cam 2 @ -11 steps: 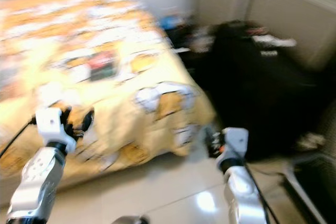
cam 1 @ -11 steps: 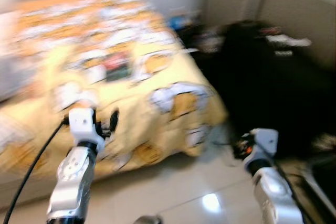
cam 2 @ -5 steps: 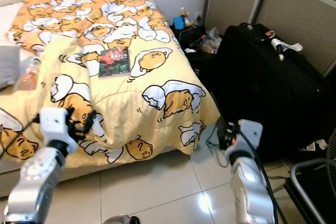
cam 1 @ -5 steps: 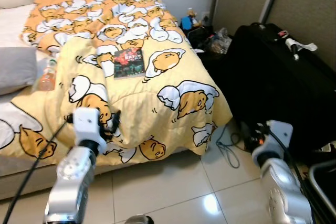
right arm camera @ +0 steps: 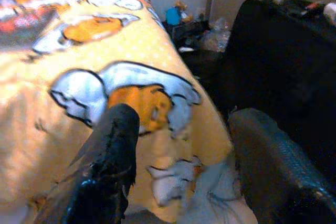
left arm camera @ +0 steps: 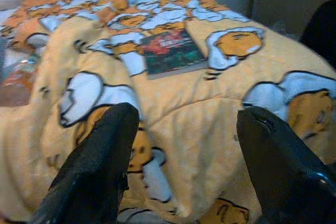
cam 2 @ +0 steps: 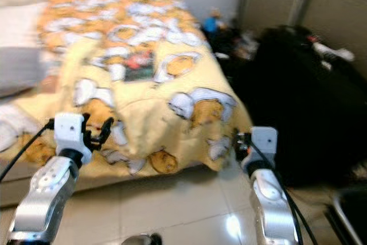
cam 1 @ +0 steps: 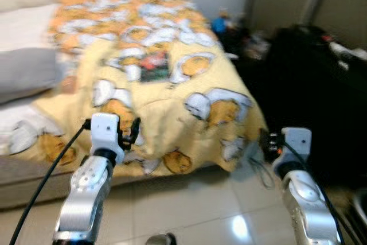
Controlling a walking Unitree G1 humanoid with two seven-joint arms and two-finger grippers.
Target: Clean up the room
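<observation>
Yellow cartoon-print blanket [left arm camera: 210, 129] lies just ahead of both grippers: left gripper [left arm camera: 184, 129] and right gripper [right arm camera: 181, 129], jaws spread, empty. Beyond the left's jaws lies a book [left arm camera: 172, 52], cover writing unreadable; a black suitcase [right arm camera: 273, 72] flanks the right's.

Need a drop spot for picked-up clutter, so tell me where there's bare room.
Free: the quilt between the book and the bed's foot edge, and floor tiles below it. Crowded: the corner clutter beside the black suitcase.
</observation>
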